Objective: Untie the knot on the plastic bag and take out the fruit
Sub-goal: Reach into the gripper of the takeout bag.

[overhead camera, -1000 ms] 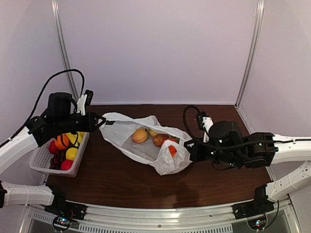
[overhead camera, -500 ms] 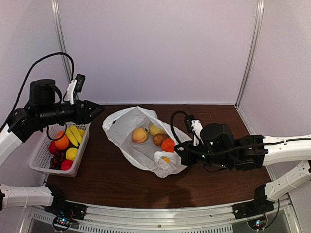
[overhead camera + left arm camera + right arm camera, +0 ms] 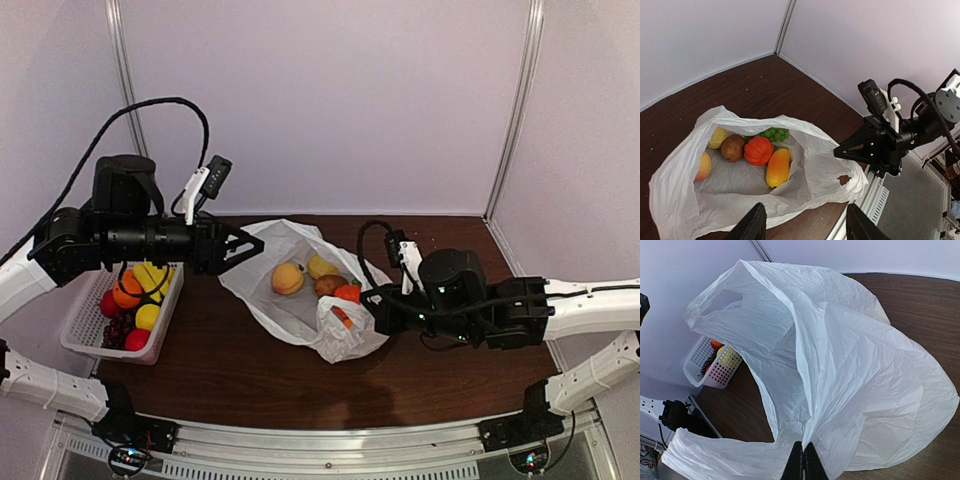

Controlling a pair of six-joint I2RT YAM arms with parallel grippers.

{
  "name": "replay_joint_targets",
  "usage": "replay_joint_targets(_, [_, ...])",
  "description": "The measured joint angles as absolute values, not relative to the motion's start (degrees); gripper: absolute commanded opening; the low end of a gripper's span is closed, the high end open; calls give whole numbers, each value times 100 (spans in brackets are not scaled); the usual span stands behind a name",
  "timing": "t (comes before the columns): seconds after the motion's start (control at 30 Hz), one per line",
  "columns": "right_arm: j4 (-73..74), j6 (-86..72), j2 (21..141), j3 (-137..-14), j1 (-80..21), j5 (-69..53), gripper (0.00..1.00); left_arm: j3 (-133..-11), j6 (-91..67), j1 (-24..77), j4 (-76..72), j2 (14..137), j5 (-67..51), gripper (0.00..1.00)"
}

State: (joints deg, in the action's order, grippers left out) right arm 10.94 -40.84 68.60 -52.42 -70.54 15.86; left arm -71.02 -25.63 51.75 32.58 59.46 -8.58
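Note:
The white plastic bag (image 3: 300, 315) lies open on the brown table, with no knot showing. Inside are a peach (image 3: 288, 278), lemon (image 3: 319, 267), kiwi (image 3: 327, 286) and ribbed orange fruit (image 3: 347, 294). The left wrist view also shows a mango (image 3: 778, 167) and green grapes (image 3: 774, 134) in the bag (image 3: 820, 165). My left gripper (image 3: 250, 243) is open and empty, hovering over the bag's left rim; it also shows in the left wrist view (image 3: 807, 222). My right gripper (image 3: 372, 310) is shut on the bag's right edge (image 3: 850, 390), its fingers (image 3: 804, 462) pinching the plastic.
A white slatted basket (image 3: 85, 335) stands at the table's left edge, holding bananas, red apples, dark grapes and an orange fruit; it also shows in the right wrist view (image 3: 715, 365). The booth's walls stand close behind.
My left gripper first pulled back left, away from the bag's handle, then swung right and now hovers open over the bag's rim. The bag's left side fell slack. The right gripper shifted left.

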Motion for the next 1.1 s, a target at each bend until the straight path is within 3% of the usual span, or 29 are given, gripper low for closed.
replay_joint_targets(0.27, [1190,-4023,6637,-5210,-7024,1588,0,-6650,-2779,5638,2687,6464,-768,35])
replay_joint_targets(0.57, [1398,-4021,6099,-5011,-7024,1542,0,-6394,-2803,5671,2335,7251,-768,34])
replay_joint_targets(1.1, [1557,-3809,6451,-4298,-7024,832,0,-5688,-2801,5911,915,8735,-545,30])
